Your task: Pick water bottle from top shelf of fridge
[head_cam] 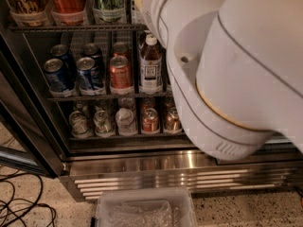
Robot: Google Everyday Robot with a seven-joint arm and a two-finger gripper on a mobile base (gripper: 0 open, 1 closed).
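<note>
The fridge (142, 167) stands open in front of me, with a steel base grille. The top shelf (71, 28) crosses the upper left; on it I see only the lower parts of a brown bottle (26, 4), a red cola bottle (68, 1) and a green bottle (110, 1). The water bottle does not show; my big white arm (227, 70) covers the shelf's right part. The arm rises past the picture's top edge toward that shelf. My gripper is beyond or behind the arm, out of sight.
The middle rack holds blue cans (87, 74), a red can (120, 72) and a brown tea bottle (150, 65). The lower rack holds small cans (125, 119). A clear plastic bin (147, 209) sits on the floor in front. Black cables (21, 202) lie at the left.
</note>
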